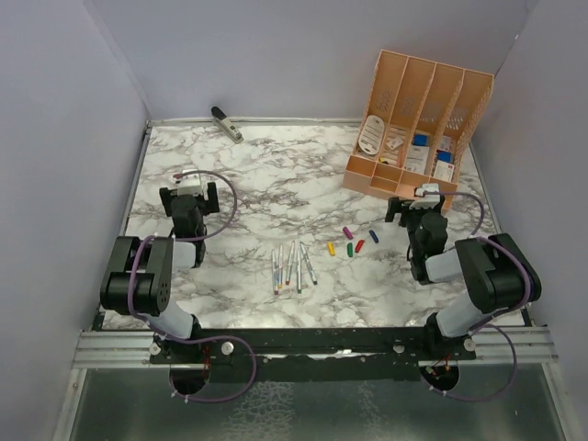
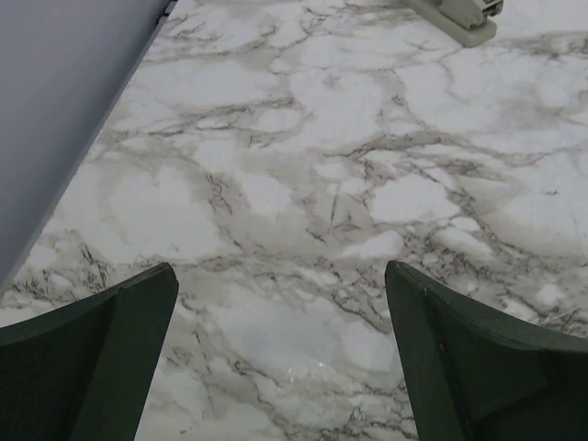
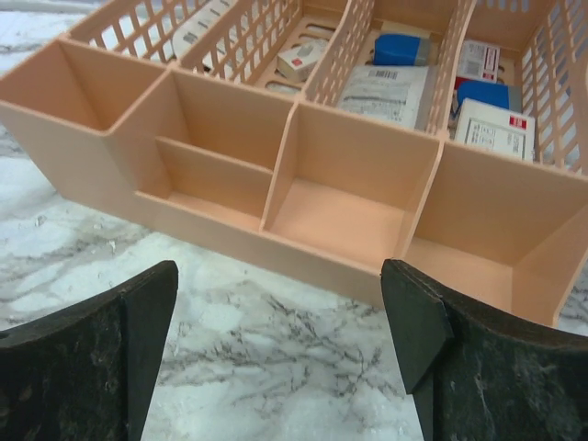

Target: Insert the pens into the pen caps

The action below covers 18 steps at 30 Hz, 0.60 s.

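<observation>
The pens (image 1: 294,266) lie in a loose fan at the near middle of the table (image 1: 276,184). All five are uncapped. Just to their right and a touch further back sit the caps (image 1: 352,243), scattered. Yellow is closest to the pens and blue is furthest right, and each is apart from the others and from the pens.

Nothing is joined yet, so I'd call this the very start, with the first pick not begun.

The left gripper (image 1: 190,193) hovers out on the left, well apart from the pens, jaws spread wide with nothing between them. Its wrist view shows only marble, the side wall and a corner of the stapler (image 2: 464,18) at the back.

The right gripper (image 1: 421,200) is over on the right, also wide apart and empty. It faces the peach organiser (image 3: 303,184), not the caps, which lie near it on its left.

Next, I'd say both arms have to turn inward. The right looks better placed for a cap, the left for a pen by its barrel, matched by colour.

It will be tricky. The pens lie close together and some may be touching, so the fingers must single one out. The caps are tiny and rounded and could well skid or roll under a clumsy pinch.
</observation>
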Available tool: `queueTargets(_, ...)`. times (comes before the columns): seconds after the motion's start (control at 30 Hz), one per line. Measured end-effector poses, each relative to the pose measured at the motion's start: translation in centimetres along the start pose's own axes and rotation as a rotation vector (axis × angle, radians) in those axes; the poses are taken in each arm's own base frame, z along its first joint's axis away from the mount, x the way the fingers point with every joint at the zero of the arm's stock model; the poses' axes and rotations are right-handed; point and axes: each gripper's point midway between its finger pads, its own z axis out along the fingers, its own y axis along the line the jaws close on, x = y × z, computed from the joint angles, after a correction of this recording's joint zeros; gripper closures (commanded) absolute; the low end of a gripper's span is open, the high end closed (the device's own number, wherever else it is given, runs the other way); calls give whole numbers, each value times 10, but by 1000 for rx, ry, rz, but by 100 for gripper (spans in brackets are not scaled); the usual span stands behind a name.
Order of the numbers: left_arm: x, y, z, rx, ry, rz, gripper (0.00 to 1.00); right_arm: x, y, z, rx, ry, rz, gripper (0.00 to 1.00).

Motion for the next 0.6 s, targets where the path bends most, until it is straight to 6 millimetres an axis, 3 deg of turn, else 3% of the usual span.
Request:
queueTargets(0.13, -33, -5, 18, 4, -7, -10, 1, -18, 2, 16, 0, 2, 0, 11)
queueTargets(0.27, -36, -9, 21, 8, 66, -47, 1, -28, 2, 25, 3, 20, -1, 12)
queueTargets(0.4, -41, -20, 15, 70, 121, -70, 1, -31, 2, 30, 12, 79, 20, 17)
queueTargets(0.6, -68, -53, -6, 272, 97, -154, 1, -52, 17, 33, -39, 112, 98, 23)
